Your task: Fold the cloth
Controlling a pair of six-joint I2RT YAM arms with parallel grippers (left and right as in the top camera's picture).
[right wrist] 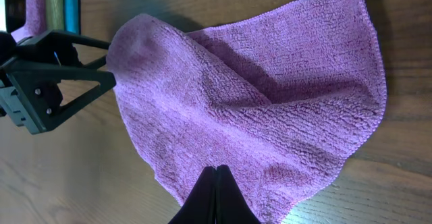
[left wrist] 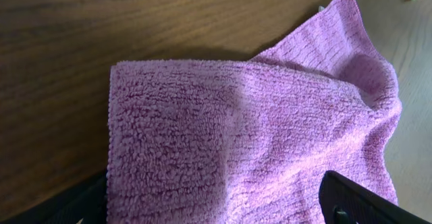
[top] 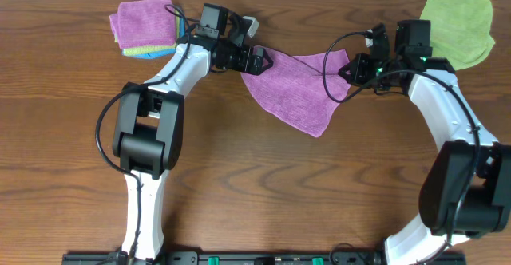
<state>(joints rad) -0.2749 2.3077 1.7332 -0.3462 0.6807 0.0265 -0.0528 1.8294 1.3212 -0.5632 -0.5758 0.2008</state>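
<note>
Right gripper (right wrist: 216, 170): 2 black fingers (right wrist: 206, 200) pressed together at the bottom of its wrist view, above the cloth (right wrist: 270, 109), holding nothing.
Left gripper (top: 257, 60): at the cloth's opposite, left corner. In its own wrist view, 1 dark finger (left wrist: 364, 200) shows at lower right and fuzzy fabric fills the space beside it. It is open, not pinching the fabric.
Cloth position: purple-magenta, at the far middle of the counter (top: 279, 193), lying loose beneath the 2 grippers with its top edge dipping slightly.
Cloth shape: the rest spreads toward the robot to a blunt point, rumpled, with 1 raised ridge running across it.
Purple cloth (top: 144, 17): a neat square on top of a small stack at the far left, with blue and green edges showing beneath.
Lime-green cloth (top: 457, 25): far right corner, beyond the right arm, well apart from the rumpled cloth.
</note>
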